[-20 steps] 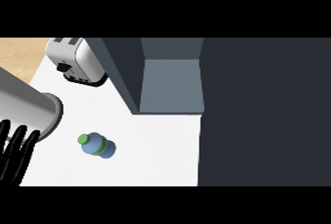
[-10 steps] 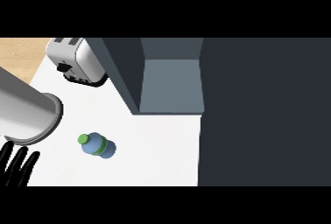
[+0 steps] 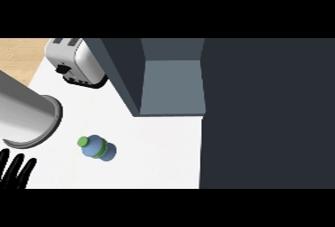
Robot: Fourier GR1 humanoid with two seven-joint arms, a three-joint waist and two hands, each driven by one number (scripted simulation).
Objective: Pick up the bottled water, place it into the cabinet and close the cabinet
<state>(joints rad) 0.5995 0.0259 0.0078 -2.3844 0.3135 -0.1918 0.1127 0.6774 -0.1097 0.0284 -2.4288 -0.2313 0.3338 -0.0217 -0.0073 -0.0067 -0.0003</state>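
While the bottle [image 3: 98,148] stands untouched on the white surface [image 3: 150,155], the task sits at its very first step, the approach to the pick-up. The bottle is blue with a green cap [image 3: 83,142], and it stands out in the open, in front of the cabinet [image 3: 173,86] and well apart from it. The left hand [image 3: 16,172] shows at the lower left edge of the view, its black fingers straight and slightly spread, holding nothing and near the bottle without touching it; a separate grey cylinder [image 3: 23,113] fills the left edge above it. The right hand does not show at all. The cabinet's blue-grey inside is open to view, so nothing needs opening first. A toaster [image 3: 75,62] stands at the far left corner, clear of the work. The next move probably calls for bringing the left hand across to the bottle and curling the fingers round its body below the cap. Only then can the bottle be lifted and carried toward the cabinet's opening.
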